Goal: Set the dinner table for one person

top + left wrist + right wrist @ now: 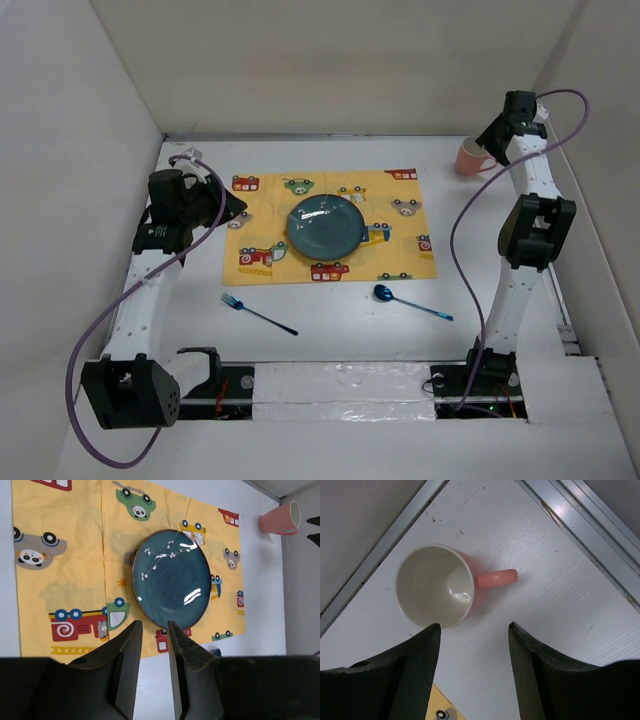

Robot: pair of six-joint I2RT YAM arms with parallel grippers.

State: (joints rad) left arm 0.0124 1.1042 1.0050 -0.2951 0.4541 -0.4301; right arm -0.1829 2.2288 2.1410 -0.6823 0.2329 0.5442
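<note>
The dinner table, a large flat white rectangular tabletop walled by white panels, fills the top view. Its long axis appears to run left to right, with the arm bases along the near edge.

A yellow cartoon-print cloth placemat lies flat on the table's middle, its long side parallel to the table's. A round dark teal glazed plate sits on the placemat, roughly central.

Just nearer than the placemat's near left corner lies a blue metal fork, tines pointing far-left and handle near-right. Just nearer than the placemat's near right part lies a blue metal spoon, its bowl close to the cloth edge and its handle pointing near-right. Both rest on bare table.

Beyond the placemat's far right corner, apart from it, a pink ceramic mug with a white inside stands upright near the table's far right corner.

The left gripper hovers over the placemat's left edge, its jaws slightly parted with nothing between them. The right gripper hangs above the mug, beyond the placemat's far right corner, jaws spread wide and clear of the mug.
</note>
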